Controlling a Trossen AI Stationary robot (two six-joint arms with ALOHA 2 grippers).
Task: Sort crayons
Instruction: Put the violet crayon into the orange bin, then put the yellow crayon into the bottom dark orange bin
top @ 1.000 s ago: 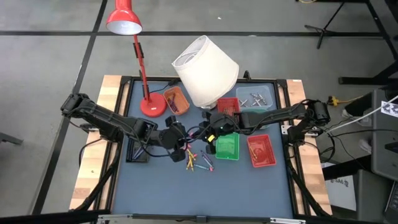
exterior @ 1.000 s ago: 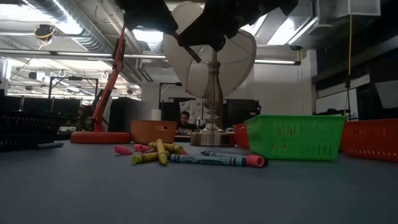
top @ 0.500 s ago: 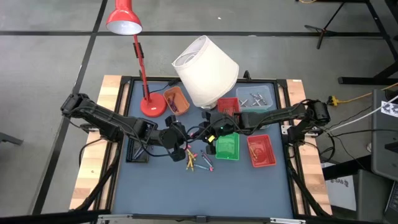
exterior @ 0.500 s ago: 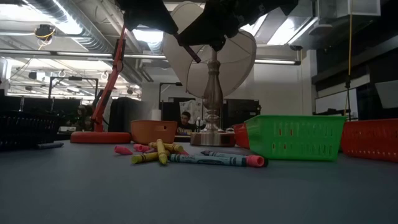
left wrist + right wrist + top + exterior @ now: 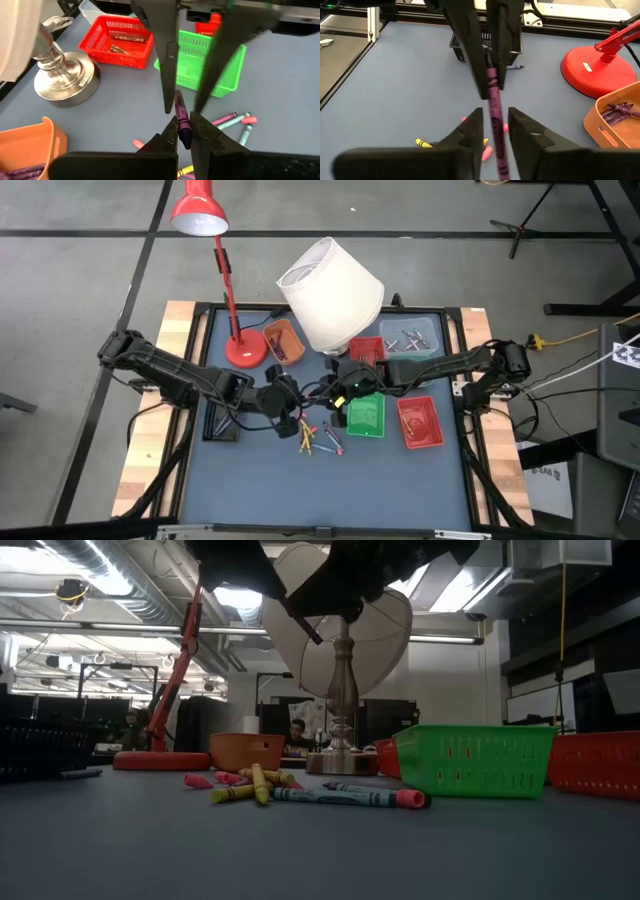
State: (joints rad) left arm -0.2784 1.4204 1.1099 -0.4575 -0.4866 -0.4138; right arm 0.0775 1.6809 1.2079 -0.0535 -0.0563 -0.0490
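Note:
A purple crayon (image 5: pixel 495 117) hangs in the air above the table's middle, between my two grippers, which meet tip to tip. My left gripper (image 5: pixel 182 127) is shut on it. My right gripper (image 5: pixel 495 120) is open, its fingers standing on either side of the crayon's other end with a gap showing. Below them several loose crayons (image 5: pixel 320 438) in yellow, pink, blue and green lie flat on the blue-grey table (image 5: pixel 300 490). In the low view the held crayon (image 5: pixel 305 623) shows as a dark slanting stick high above that pile (image 5: pixel 300 790). My left gripper pinches the purple crayon near one end (image 5: pixel 491 75) between its two fingers, which come slanting down from the table's left. The crayon runs on from the fingertips toward my right gripper, tilted and lifted clear of the table.
A green tray (image 5: pixel 365 415) and a red tray (image 5: pixel 420 423) stand right of the pile. Another red tray (image 5: pixel 367 350), a clear one (image 5: pixel 415 338) and an orange one (image 5: pixel 283 340) stand farther back. A black tray (image 5: pixel 220 420) sits left. Two lamps, red (image 5: pixel 243 348) and white-shaded (image 5: pixel 330 295), stand at the back.

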